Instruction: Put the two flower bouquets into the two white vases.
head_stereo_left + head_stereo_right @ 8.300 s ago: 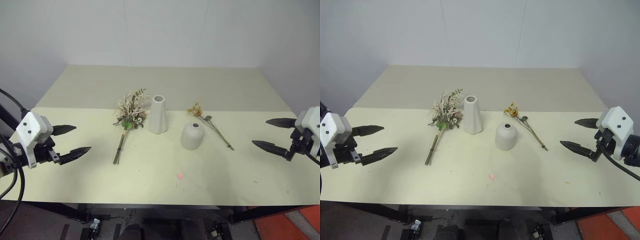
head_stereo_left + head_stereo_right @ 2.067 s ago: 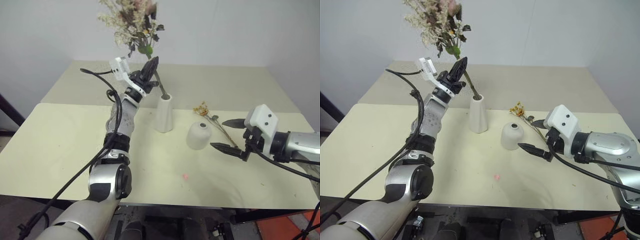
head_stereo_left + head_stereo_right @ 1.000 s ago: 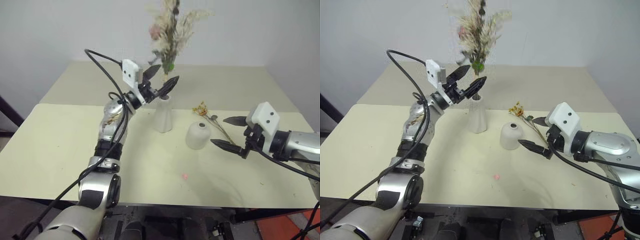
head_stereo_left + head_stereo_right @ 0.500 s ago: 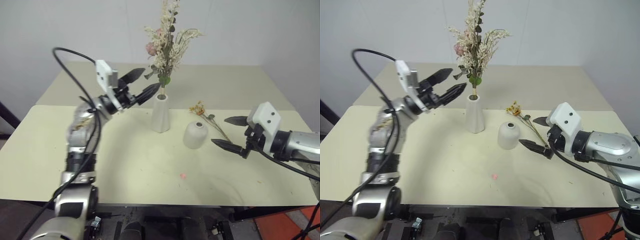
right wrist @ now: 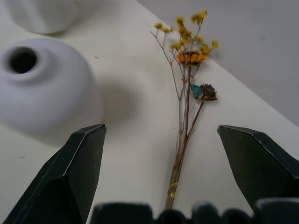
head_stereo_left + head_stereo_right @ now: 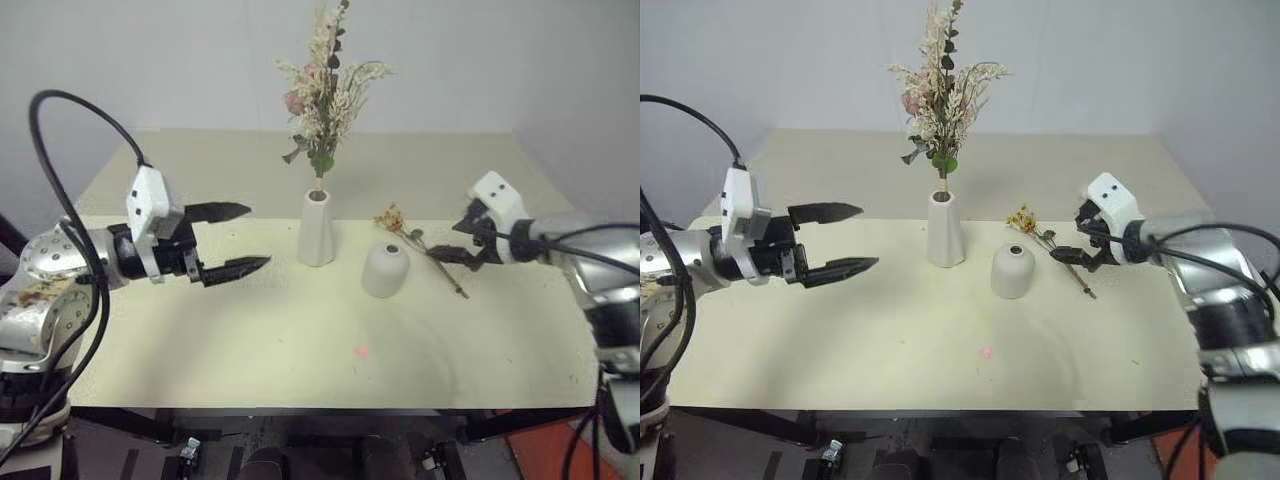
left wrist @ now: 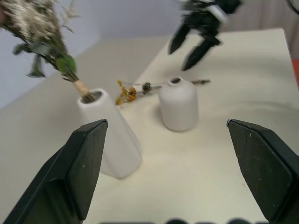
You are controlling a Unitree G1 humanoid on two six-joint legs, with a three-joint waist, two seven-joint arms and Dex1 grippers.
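The big cream-and-pink flower bouquet (image 6: 322, 80) stands upright with its stems in the tall white vase (image 6: 317, 230) at mid-table. To that vase's right sits the short dome-shaped white vase (image 6: 384, 270), its mouth empty (image 5: 22, 59). The thin yellow-orange bouquet (image 6: 420, 245) lies flat on the table just right of the short vase. My left gripper (image 6: 258, 236) hangs open and empty, well left of the tall vase. My right gripper (image 6: 455, 240) is open just above the thin bouquet's stem (image 5: 184, 135), one finger on each side of it.
The cream table (image 6: 300, 340) has a seam running across it behind the vases, and a small red dot (image 6: 361, 351) lies near the front. A white wall stands behind the table. Open tabletop stretches to the left and front of the vases.
My left gripper has drawn back left and higher, away from the tall vase, leaving the big bouquet standing in it. My right gripper has moved forward over the thin bouquet.
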